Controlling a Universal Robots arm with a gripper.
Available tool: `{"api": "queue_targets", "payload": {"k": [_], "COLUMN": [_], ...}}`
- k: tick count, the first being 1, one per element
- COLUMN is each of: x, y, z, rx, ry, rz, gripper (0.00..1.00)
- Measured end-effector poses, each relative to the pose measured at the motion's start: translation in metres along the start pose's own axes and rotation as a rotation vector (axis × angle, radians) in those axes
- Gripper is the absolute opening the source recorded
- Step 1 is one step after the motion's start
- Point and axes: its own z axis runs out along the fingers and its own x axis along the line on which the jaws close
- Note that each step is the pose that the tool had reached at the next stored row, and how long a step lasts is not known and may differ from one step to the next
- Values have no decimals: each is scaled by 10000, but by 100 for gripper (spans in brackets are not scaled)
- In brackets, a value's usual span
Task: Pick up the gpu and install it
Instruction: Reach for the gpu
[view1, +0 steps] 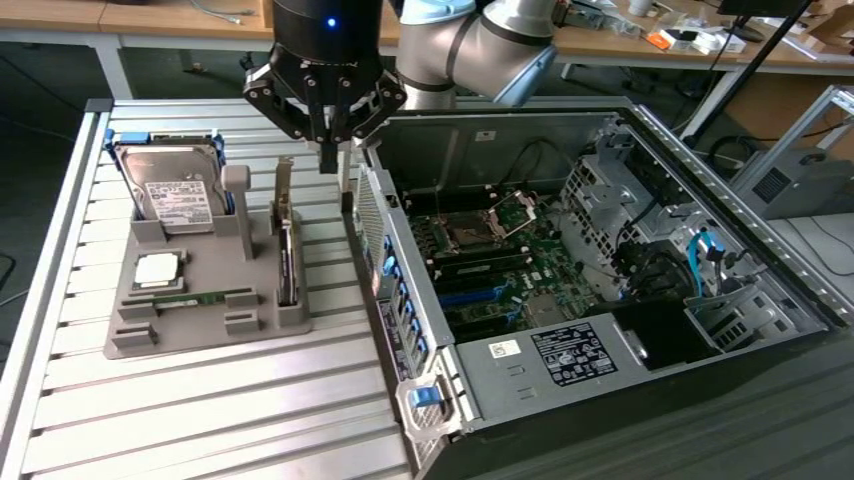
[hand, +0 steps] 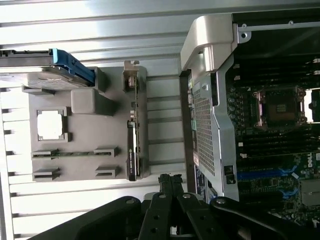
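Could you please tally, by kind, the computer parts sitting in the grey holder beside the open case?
hard drive: 1
processor chip: 1
memory stick: 1
gpu: 1
Total in the grey holder: 4

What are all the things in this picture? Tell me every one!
table: one, silver, under everything
holder: one, grey, on the table
hard drive: one, silver, propped at the holder's end nearest the arm
chip: one, silver, flat in the holder
memory stick: one, green, in a holder slot
card: one, dark, on edge, holder's side nearest the computer
computer: one, black and silver, open, exterior view's right
arm: one, grey, above the computer
tool: one, black, shut, above the gap between card and computer
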Motion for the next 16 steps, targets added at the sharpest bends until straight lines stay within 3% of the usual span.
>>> {"api": "queue_targets", "payload": {"k": [16], "x": [133], "y": [-10], "z": [-4], "rx": [0], "ry": [0], "rz": [0], "gripper": [11]}}
